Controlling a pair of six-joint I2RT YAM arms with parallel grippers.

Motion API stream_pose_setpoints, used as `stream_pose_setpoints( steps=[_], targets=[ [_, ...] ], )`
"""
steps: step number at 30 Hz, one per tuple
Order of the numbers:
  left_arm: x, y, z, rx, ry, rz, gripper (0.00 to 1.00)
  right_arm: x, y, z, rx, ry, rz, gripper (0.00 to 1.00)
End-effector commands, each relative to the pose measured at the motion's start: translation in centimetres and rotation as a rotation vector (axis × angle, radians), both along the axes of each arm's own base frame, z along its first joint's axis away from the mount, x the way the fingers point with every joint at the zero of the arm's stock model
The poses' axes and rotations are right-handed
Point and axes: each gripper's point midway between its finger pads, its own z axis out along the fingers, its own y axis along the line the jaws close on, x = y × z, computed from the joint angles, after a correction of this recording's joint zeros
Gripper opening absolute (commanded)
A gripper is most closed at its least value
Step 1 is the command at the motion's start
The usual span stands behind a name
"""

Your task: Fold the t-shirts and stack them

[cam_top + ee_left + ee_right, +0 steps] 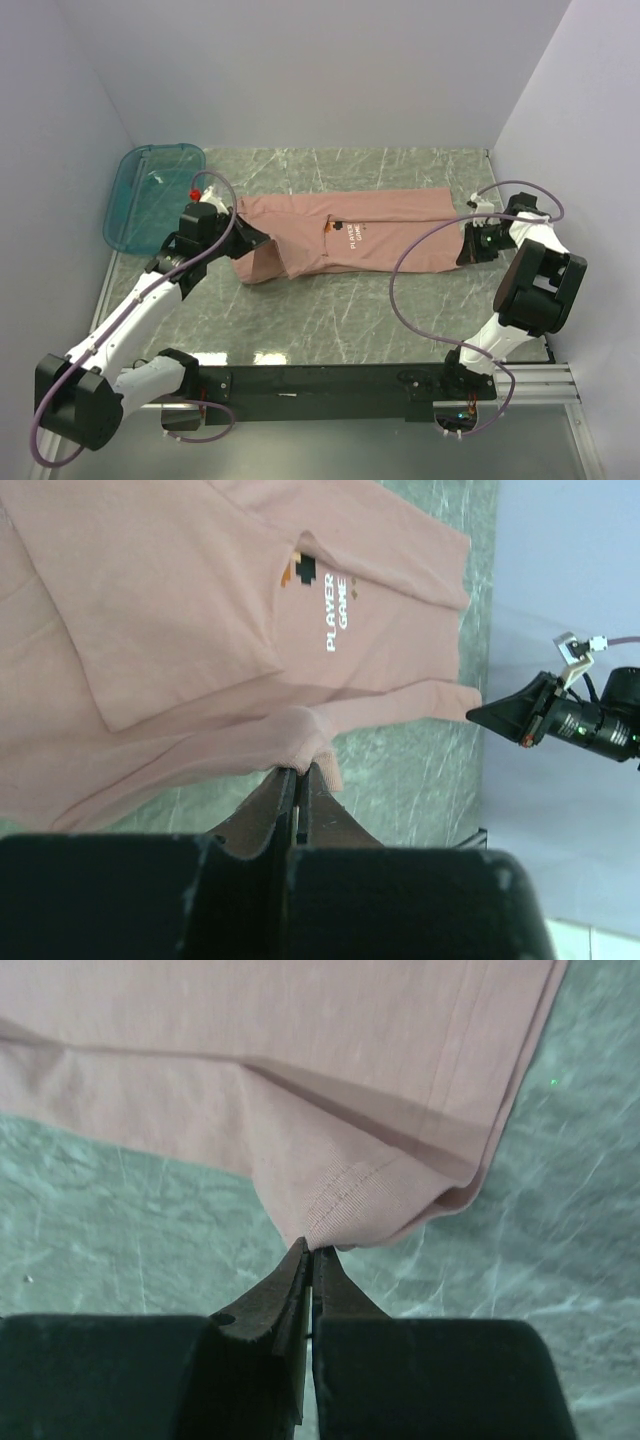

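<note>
A salmon-pink t-shirt (345, 235) lies stretched left to right across the marble table, folded lengthwise, its small print and white lettering (336, 612) facing up. My left gripper (243, 236) is shut on the shirt's left end, pinching a ribbed edge (318, 742) between its tips (301, 771). At the right end, my right gripper (470, 243) is shut on a stitched hem corner (350, 1205), with its fingertips (310, 1253) pressed together on the cloth. The shirt hangs slightly taut between the two grippers. A loose sleeve (262, 265) droops toward the near side on the left.
A teal translucent bin (152, 195) sits at the far left corner of the table. White walls close in on the left, back and right. The black rail (330, 380) carrying the arm bases runs along the near edge.
</note>
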Motion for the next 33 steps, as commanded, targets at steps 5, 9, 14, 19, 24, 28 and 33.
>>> stream_pose_setpoints(
  steps=[5, 9, 14, 19, 24, 28, 33],
  targets=[
    [-2.2, 0.1, -0.4, -0.021, -0.016, -0.049, 0.00, -1.9, -0.4, -0.3, -0.070, 0.012, 0.041, 0.00],
    [-3.0, 0.2, -0.4, -0.025, -0.014, -0.055, 0.01, -2.1, -0.9, -0.3, -0.092, 0.012, 0.038, 0.00],
    [-3.6, 0.2, -1.0, -0.032, -0.006, -0.066, 0.00, -2.4, -1.3, -0.4, -0.107, 0.015, 0.033, 0.00],
    [-3.8, 0.2, -1.6, -0.040, 0.001, -0.066, 0.00, -2.4, -1.5, -0.7, -0.103, 0.024, 0.023, 0.00],
    [-3.8, 0.2, -1.6, -0.038, -0.001, -0.069, 0.01, -2.0, -1.6, -0.8, -0.094, 0.025, 0.012, 0.00],
    [-3.4, 0.2, -1.3, -0.034, -0.008, -0.063, 0.00, -1.5, -1.5, -0.8, -0.074, 0.026, 0.005, 0.00],
    [-2.6, 0.3, -0.9, -0.019, -0.028, -0.050, 0.00, -0.2, -1.5, -0.5, -0.033, 0.026, -0.004, 0.00]
  ],
)
